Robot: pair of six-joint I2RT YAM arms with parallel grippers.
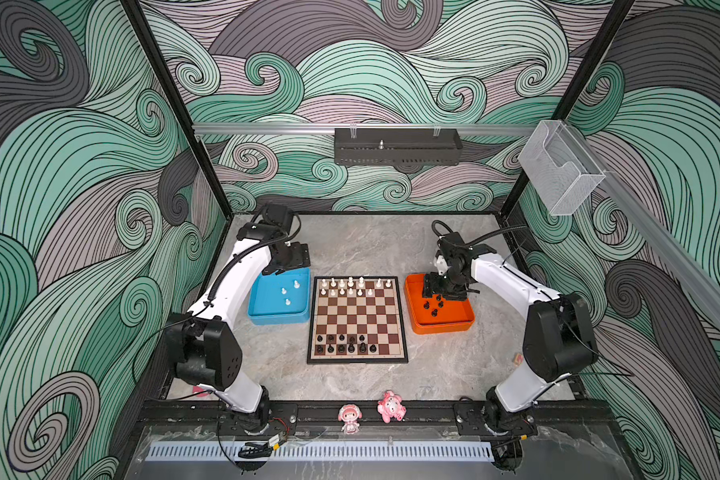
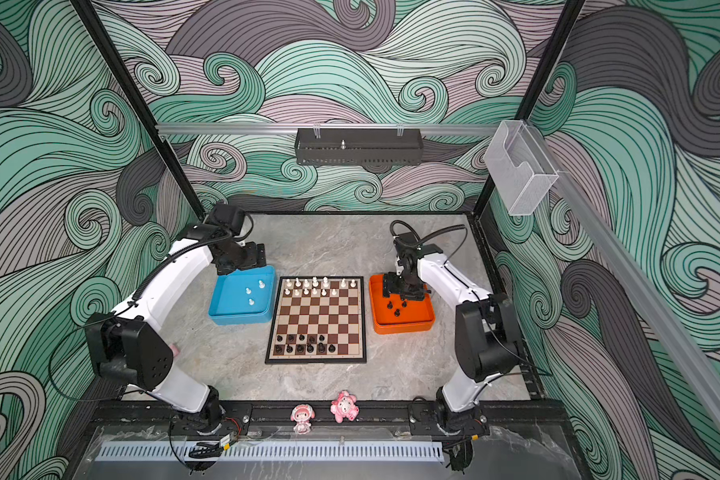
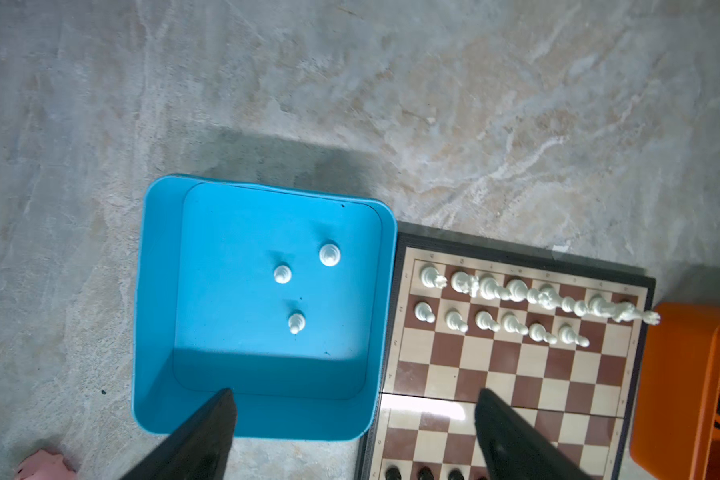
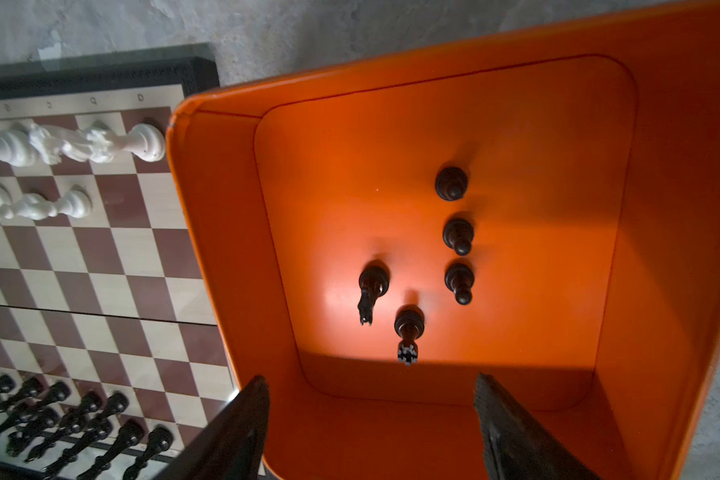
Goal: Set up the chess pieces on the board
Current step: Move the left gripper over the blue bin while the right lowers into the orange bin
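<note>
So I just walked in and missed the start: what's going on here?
Two robot arms are setting up a chess board. White chessmen fill most of its far two rows, black chessmen part of the near two. The left gripper hovers open at the blue tray, where three white pieces wait; the right gripper hovers open above five black pieces in the orange tray.

Five black chess pieces (image 4: 454,237) stand upright mid-frame in the orange tray (image 4: 661,208), beyond the parted, empty jaws; the board (image 4: 100,270) lies just beside it.
</note>
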